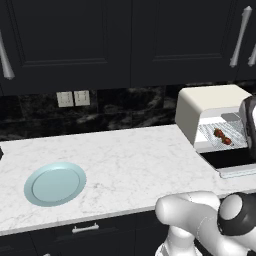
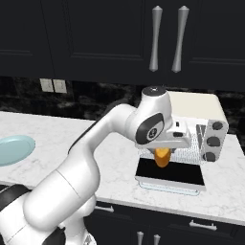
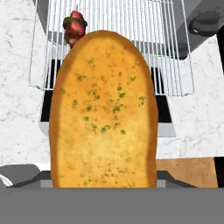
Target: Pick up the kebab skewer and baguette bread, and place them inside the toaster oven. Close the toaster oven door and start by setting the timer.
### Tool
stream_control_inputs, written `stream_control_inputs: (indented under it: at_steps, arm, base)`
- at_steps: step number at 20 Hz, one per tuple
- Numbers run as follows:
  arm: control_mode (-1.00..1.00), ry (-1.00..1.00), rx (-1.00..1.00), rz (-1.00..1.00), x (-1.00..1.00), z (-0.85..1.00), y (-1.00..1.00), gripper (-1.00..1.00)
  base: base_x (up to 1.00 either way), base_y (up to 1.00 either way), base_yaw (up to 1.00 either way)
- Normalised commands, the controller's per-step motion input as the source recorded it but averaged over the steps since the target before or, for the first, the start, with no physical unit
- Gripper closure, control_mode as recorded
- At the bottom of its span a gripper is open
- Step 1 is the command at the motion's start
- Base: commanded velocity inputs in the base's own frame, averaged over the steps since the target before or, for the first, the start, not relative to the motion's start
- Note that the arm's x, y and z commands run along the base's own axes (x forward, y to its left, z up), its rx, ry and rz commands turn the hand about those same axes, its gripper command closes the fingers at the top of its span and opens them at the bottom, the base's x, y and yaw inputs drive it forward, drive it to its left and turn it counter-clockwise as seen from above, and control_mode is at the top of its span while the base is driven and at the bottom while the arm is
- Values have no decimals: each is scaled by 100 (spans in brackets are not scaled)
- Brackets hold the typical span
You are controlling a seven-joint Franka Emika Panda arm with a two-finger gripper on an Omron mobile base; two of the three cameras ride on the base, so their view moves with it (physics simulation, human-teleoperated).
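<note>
White marble worktop (image 1: 130, 160) spreads under everything, well to the gripper's left a pale blue plate (image 1: 54, 183) sits on it. Cream toaster oven (image 2: 198, 112) stands right ahead of the gripper, its door (image 2: 170, 174) dropped flat open directly below the gripper, wire rack (image 3: 131, 26) just ahead. Gripper (image 2: 162, 152) partly closed on the baguette bread (image 3: 103, 113), loaf hanging over the open door, in front of the rack. Kebab skewer (image 1: 223, 137) lies on the rack, beyond the bread's far end.
</note>
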Motion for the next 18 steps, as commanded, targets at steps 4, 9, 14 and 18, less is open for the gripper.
stream_control_inputs:
  at_steps: [4,9,14,18]
  arm:
    - [-100,-28,17,-7,39,-14,0,100]
    - [-100,-13,10,-4,41,-13,-3,100]
    - [-100,1,0,-4,39,0,-45,100]
    - [-100,0,1,-4,24,-14,-38,100]
  base:
    - [0,0,0]
    - [0,0,0]
    - [0,0,0]
    - [0,0,0]
